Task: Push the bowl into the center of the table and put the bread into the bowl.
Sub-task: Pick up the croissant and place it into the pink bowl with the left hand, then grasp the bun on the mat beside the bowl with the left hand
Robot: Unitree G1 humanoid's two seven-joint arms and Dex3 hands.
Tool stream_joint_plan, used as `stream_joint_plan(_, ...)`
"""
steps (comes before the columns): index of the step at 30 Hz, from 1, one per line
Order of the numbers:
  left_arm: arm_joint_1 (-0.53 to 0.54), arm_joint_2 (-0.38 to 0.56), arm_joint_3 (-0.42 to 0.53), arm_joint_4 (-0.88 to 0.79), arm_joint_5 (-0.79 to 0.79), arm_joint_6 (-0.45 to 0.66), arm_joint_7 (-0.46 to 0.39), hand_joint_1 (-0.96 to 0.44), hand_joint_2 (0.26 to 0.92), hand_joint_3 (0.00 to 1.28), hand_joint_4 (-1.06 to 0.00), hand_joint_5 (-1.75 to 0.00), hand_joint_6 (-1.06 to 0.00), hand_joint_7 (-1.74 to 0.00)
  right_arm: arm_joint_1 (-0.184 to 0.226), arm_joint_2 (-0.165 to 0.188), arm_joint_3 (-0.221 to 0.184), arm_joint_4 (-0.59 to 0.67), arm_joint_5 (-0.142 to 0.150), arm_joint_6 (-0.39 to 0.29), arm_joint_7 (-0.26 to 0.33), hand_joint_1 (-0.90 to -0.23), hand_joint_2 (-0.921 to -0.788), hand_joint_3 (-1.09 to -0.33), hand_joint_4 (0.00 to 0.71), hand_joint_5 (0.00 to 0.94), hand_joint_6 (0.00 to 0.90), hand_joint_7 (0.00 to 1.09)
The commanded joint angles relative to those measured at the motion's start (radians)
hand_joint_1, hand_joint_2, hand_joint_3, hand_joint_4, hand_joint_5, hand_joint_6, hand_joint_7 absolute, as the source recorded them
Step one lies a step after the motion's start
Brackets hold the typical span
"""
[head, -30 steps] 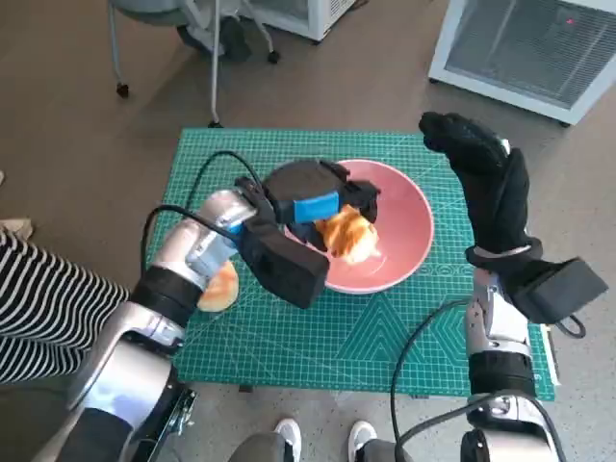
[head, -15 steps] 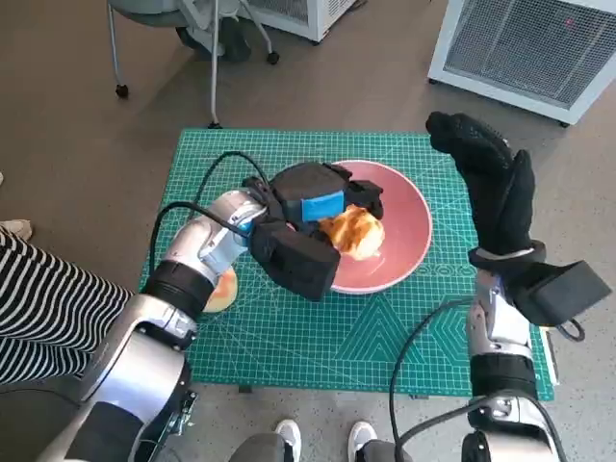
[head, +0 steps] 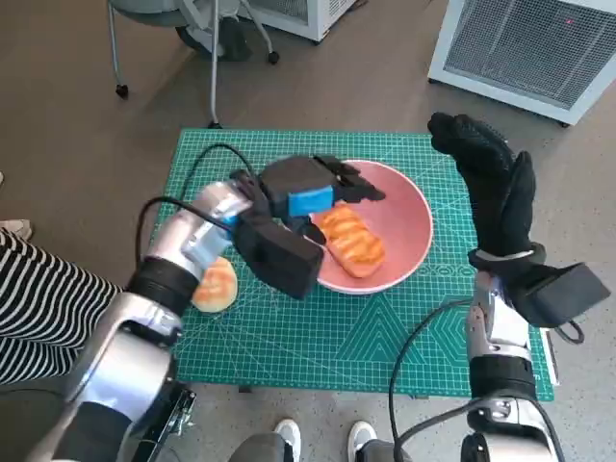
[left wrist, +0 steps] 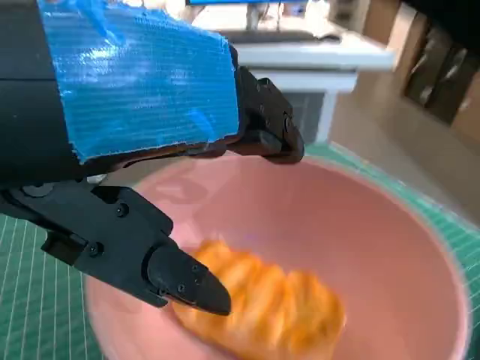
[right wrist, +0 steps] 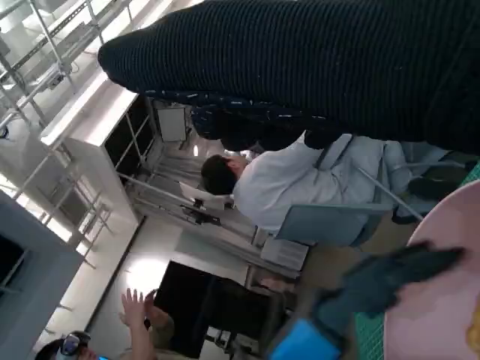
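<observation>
One bread (head: 352, 241) lies in my pink bowl (head: 409, 226); left hand (head: 313, 185) hovers above, fingers (left wrist: 180, 279) spread, holding nothing; right hand (head: 486, 183) raised, its fingers apart

Robotics lab, green cutting mat (head: 289, 337) on table, metal shelving (right wrist: 52, 45), seated person (right wrist: 300, 180)
</observation>
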Motion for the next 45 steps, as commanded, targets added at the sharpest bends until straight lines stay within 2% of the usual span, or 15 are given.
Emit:
stream_joint_plan(1, 0.048, 0.066, 0.061, -0.105, -0.092, -0.016, -0.074, -0.52, 0.830, 0.00, -0.21, 0.00, -0.31, -0.04, 0.025, 0.007, 0.005, 0.002, -0.015, 0.004, -0.006, -0.724, -0.921, -0.696, 0.164, 0.004, 0.031, 0.44)
stream_joint_plan(13, 0.197, 0.245, 0.215, -0.404, -0.277, 0.043, -0.240, -0.50, 0.825, 0.00, -0.20, 0.00, -0.32, -0.03, 0.026, 0.015, 0.015, -0.022, -0.008, 0.012, -0.008, -0.718, -0.921, -0.703, 0.167, 0.004, 0.030, 0.44)
stream_joint_plan(17, 0.243, 0.307, 0.259, -0.454, -0.317, 0.042, -0.276, -0.49, 0.833, 0.01, -0.19, 0.00, -0.32, -0.02, 0.025, 0.019, 0.017, -0.024, -0.004, 0.012, -0.004, -0.718, -0.921, -0.703, 0.167, 0.003, 0.031, 0.44)
stream_joint_plan(22, 0.306, 0.385, 0.303, -0.510, -0.330, 0.058, -0.310, -0.55, 0.857, 0.01, -0.19, 0.00, -0.32, -0.02, 0.024, 0.022, 0.018, -0.022, 0.009, 0.015, 0.012, -0.718, -0.921, -0.704, 0.167, 0.003, 0.032, 0.44)
stream_joint_plan(28, 0.382, 0.460, 0.345, -0.572, -0.361, 0.114, -0.376, -0.55, 0.840, 0.00, -0.21, -0.01, -0.34, -0.04, 0.020, 0.025, 0.016, -0.015, 0.025, 0.022, 0.033, -0.711, -0.921, -0.705, 0.165, 0.002, 0.031, 0.44)
stream_joint_plan(36, 0.477, 0.511, 0.381, -0.601, -0.435, 0.148, -0.459, -0.50, 0.807, 0.00, -0.22, -0.01, -0.36, -0.04, 0.018, 0.029, 0.012, -0.014, 0.040, 0.034, 0.055, -0.707, -0.921, -0.706, 0.164, 0.001, 0.029, 0.44)
stream_joint_plan(45, 0.549, 0.521, 0.382, -0.619, -0.433, 0.162, -0.494, -0.48, 0.790, 0.00, -0.23, -0.01, -0.37, -0.03, 0.015, 0.024, 0.008, -0.014, 0.054, 0.048, 0.073, -0.708, -0.921, -0.705, 0.163, 0.000, 0.032, 0.44)
